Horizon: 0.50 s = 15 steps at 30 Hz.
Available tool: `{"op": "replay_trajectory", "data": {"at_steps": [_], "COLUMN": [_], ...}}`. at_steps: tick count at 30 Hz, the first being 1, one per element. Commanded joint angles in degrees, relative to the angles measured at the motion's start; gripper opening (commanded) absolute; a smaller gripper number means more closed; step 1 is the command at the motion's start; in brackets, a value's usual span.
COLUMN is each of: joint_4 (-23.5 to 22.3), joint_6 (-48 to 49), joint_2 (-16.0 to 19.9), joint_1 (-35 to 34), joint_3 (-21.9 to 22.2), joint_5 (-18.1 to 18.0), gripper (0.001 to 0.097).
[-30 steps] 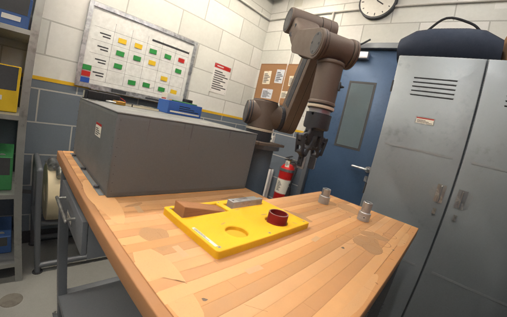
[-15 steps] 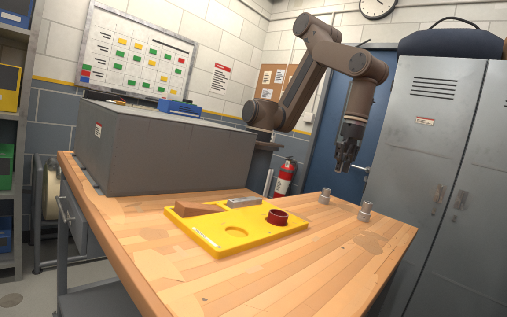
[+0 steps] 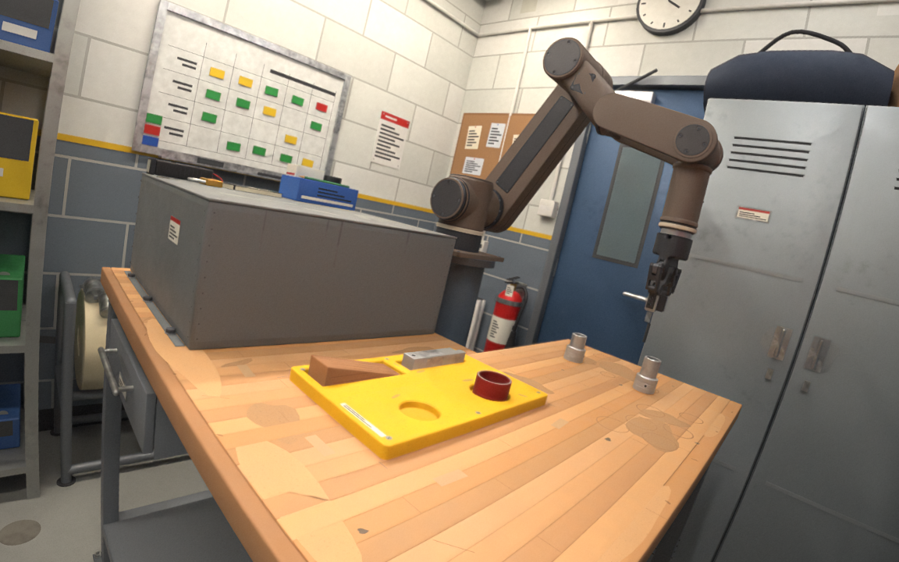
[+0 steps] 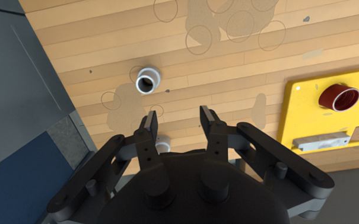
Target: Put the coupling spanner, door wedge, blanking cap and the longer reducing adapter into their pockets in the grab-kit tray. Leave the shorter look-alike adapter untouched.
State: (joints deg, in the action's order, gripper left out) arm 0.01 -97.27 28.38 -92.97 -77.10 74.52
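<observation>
One grey adapter (image 4: 162,144) is mostly hidden behind my left finger in the wrist camera; it stands at the bench's far edge (image 3: 575,347). A second grey adapter (image 3: 647,375) (image 4: 147,80) stands upright nearer the lockers. I cannot tell which of the two is longer. My gripper (image 3: 655,307) (image 4: 178,118) hangs open and empty above the bench between them. The yellow tray (image 3: 417,400) (image 4: 330,109) holds the wooden door wedge (image 3: 348,369), the grey spanner bar (image 3: 433,358) (image 4: 321,141) and the red blanking cap (image 3: 492,384) (image 4: 338,97). One round pocket (image 3: 419,411) sits empty.
A large grey box (image 3: 278,262) fills the bench's back left. Grey lockers (image 3: 816,314) stand close against the bench's right edge, just beyond the nearer adapter. A blue door (image 3: 607,231) is behind the arm.
</observation>
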Motion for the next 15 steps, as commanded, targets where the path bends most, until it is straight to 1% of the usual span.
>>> {"op": "replay_trajectory", "data": {"at_steps": [1,8,15], "joint_4": [-0.03,-0.04,-0.04], "joint_6": [-0.62,-4.23,-5.25], "joint_2": [0.24,1.98,2.51], "joint_1": [-0.55,-4.13,-5.15], "joint_3": [0.52,3.41,4.32], "joint_5": [0.2,1.36,1.73], "gripper": [0.058,0.058,0.058]}}
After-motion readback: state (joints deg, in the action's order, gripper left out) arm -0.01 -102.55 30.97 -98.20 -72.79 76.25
